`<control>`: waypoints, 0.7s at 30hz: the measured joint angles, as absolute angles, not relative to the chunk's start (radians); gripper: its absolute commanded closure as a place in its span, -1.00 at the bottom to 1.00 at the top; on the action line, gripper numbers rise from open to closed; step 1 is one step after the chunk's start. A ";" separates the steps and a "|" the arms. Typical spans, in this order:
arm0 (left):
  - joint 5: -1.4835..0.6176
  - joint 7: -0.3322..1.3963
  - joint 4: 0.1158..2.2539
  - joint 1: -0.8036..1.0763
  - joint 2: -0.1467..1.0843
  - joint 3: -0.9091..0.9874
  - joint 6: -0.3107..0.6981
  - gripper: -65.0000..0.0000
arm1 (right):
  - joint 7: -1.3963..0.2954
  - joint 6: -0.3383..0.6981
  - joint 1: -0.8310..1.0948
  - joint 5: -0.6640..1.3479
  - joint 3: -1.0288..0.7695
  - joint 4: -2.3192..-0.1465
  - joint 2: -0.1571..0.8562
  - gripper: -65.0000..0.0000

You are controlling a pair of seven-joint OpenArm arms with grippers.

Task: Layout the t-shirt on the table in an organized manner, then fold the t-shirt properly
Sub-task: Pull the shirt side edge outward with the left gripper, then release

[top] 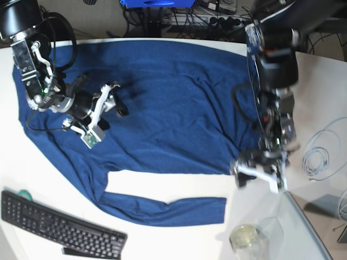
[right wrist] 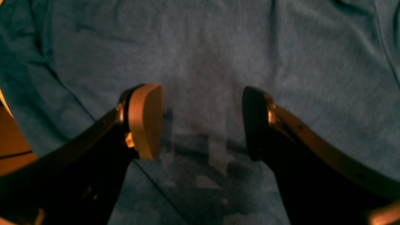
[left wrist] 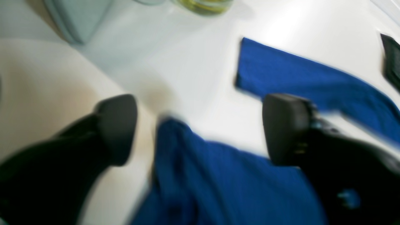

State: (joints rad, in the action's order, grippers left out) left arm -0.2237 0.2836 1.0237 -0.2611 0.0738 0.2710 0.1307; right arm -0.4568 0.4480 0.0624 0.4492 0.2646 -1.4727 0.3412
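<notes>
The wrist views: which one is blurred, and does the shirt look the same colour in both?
Left wrist view: motion blur smears the hand and the bright blue shirt. Right wrist view: sharper but dim, with an orange cast; the shirt looks grey-teal there. Base view: even light, with the shirt navy.

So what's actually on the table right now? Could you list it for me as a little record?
garment: t-shirt, dark blue, spread flat, one long sleeve lying along its near side
surface: white table
left gripper: open, at the shirt's corner, holding nothing
right gripper: open, low over the shirt's body
other items: keyboard, glass jar, coiled cable
</notes>
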 measured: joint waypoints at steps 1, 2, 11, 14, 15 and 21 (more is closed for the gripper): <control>-0.215 0.311 1.090 -0.186 0.054 0.268 0.130 0.16 | -0.456 0.448 0.062 0.450 0.262 -1.473 0.341 -0.16; -0.218 0.325 1.133 -0.132 0.045 0.268 0.130 0.51 | -0.458 0.448 0.060 0.446 0.261 -1.472 0.340 -0.16; -0.213 0.311 1.143 0.004 0.081 0.278 0.131 1.00 | -0.457 0.448 0.054 0.447 0.260 -1.472 0.342 -0.16; -0.219 0.292 1.136 0.042 0.087 0.277 0.131 1.00 | -0.458 0.448 0.054 0.445 0.262 -1.472 0.342 -0.16; -0.221 0.292 1.144 0.052 0.092 0.276 0.138 1.00 | -0.456 0.448 0.054 0.448 0.262 -1.472 0.340 -0.16; -0.224 0.277 1.167 0.101 0.097 0.276 0.134 1.00 | -0.457 0.448 0.055 0.447 0.261 -1.471 0.340 -0.16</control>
State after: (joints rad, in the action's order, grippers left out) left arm -0.2245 0.2768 1.1671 0.1013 0.0975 0.2756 0.1341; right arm -0.4572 0.4480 0.0547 0.4473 0.2611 -1.4708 0.3401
